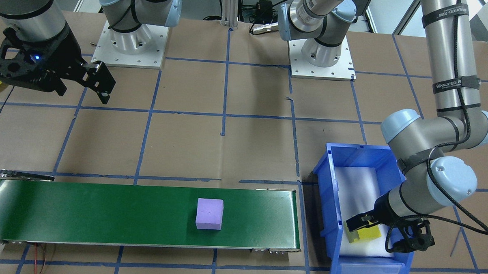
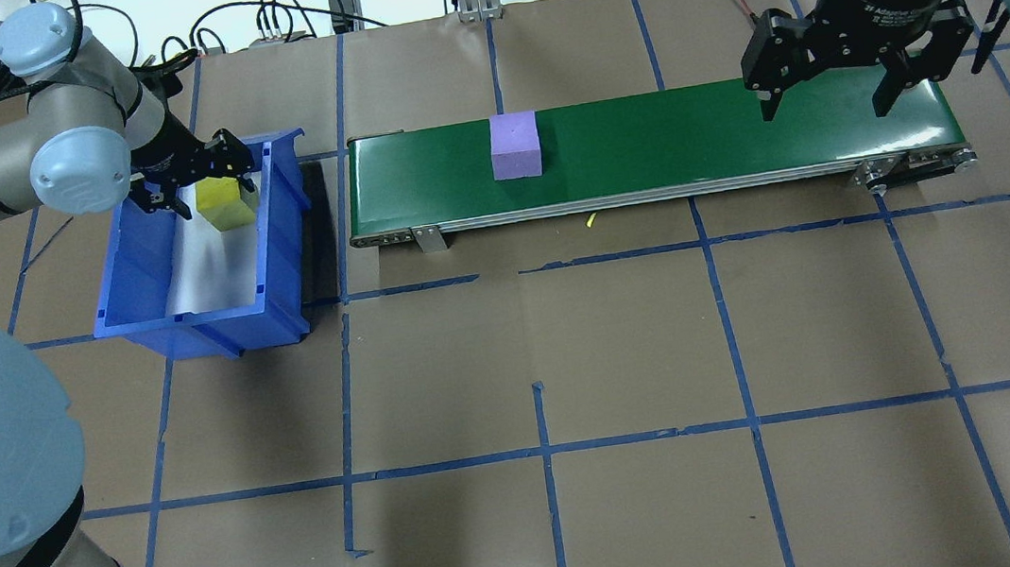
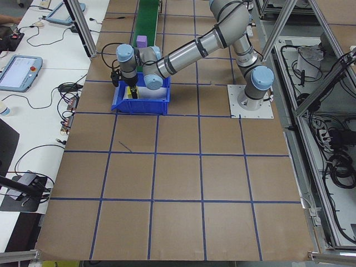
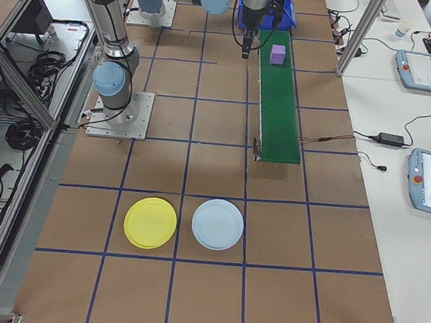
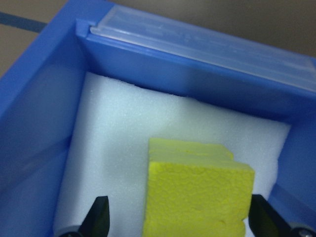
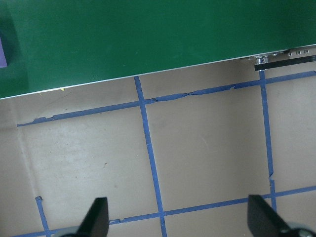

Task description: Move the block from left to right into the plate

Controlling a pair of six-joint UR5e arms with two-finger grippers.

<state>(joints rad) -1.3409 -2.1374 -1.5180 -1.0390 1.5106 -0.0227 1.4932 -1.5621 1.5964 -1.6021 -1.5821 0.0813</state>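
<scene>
While the left pincer (image 2: 187,179) straddles the yellow block (image 2: 222,204) in the blue bin (image 2: 137,306), spread, nothing is lifted. Right pincer (image 2: 829,85) waits spread above the table beside the belt (image 2: 689,148); yellow plate (image 4: 150,222) sits empty.

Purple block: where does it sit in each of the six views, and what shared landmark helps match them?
Exterior front-facing: purple block on the green conveyor belt, right of centre.
Overhead exterior: upper middle, on the belt's left part.
Exterior left: top, small, beyond the blue bin.
Exterior right: top, on the belt's far end.
Left wrist-mounted: not in it.
Right wrist-mounted: a sliver at the left edge.
Shared landmark: the green conveyor belt.
</scene>
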